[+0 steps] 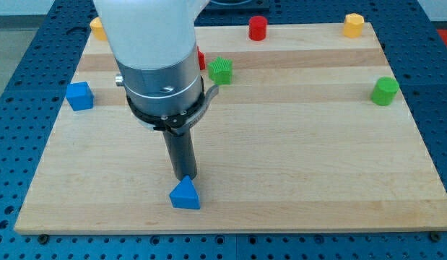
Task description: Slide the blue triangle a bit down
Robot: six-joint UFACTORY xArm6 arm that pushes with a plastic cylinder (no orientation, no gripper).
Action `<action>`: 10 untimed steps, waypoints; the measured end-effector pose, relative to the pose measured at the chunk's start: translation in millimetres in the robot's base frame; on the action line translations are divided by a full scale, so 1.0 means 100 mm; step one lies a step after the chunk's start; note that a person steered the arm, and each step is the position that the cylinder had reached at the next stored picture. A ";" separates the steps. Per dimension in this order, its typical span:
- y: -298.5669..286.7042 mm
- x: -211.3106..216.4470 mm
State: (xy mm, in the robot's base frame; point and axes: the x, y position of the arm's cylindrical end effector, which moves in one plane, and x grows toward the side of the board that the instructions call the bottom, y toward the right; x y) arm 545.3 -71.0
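The blue triangle (185,195) lies on the wooden board (295,159) near the view's bottom edge, left of centre. My tip (187,178) stands just above the triangle's top point in the view, touching it or nearly so. The rod runs up from there into the arm's large white and grey body, which hides part of the board behind it.
A blue cube-like block (79,95) sits at the left. A green block (220,70) and a partly hidden red block (200,59) lie by the arm. A red cylinder (258,27), yellow blocks (353,24) (97,27) and a green block (385,91) lie at the top and right.
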 end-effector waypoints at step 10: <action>0.10 0.19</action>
